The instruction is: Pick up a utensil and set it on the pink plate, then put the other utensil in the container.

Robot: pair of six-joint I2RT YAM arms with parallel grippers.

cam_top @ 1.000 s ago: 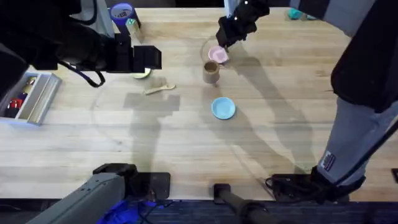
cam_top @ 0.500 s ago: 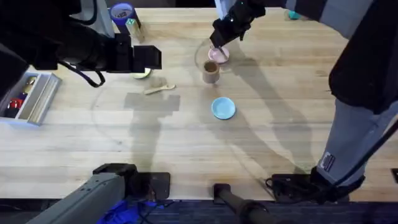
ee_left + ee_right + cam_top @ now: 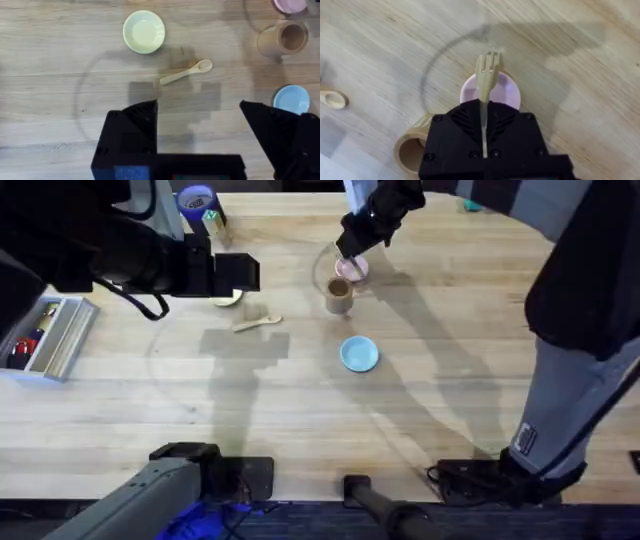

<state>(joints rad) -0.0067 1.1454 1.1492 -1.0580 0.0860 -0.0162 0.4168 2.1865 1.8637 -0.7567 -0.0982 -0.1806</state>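
Now the fork (image 3: 487,75) hangs over the plate (image 3: 506,91), clamped by its handle in my right arm's fingers (image 3: 483,131), tines poking out past the far rim. Compared with 1 second ago, that arm has shifted only slightly, staying at the same height, and the plate beneath it still sits just beside the cup (image 3: 339,296). I judge the fork is lined up for release but not yet down: step 1 is close, not finished. The spoon (image 3: 187,73) has not moved; it lies flat on the wood between the yellow-green plate (image 3: 144,32) and the cup, well apart from both. My left fingers (image 3: 200,130) hover spread wide above it, holding nothing, so step 2 is unstarted. The blue plate (image 3: 359,353) sits nearer me, out of play.
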